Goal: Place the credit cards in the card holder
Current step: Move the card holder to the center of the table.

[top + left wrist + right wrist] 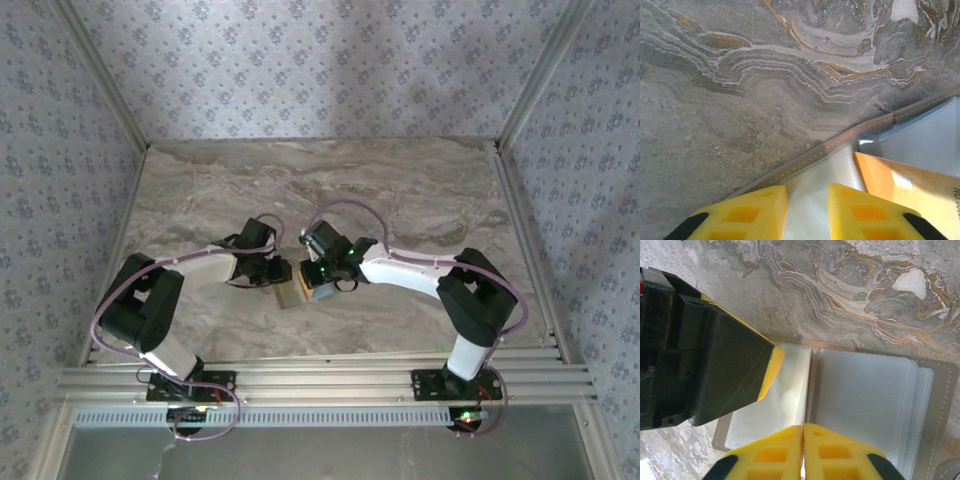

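Grey holder (940,405) open under jaws; we note right gripper (803,427) pressed together, left gripper (807,190) part-spread astride pale leaf (840,160), grip unclear; orange card (910,187) beside its jaws.

Gray card holder (941,405), orange credit card (910,190), marbled table (740,100).

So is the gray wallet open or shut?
Open. The card holder lies spread flat, pale inner sleeves showing on both sides of its fold.
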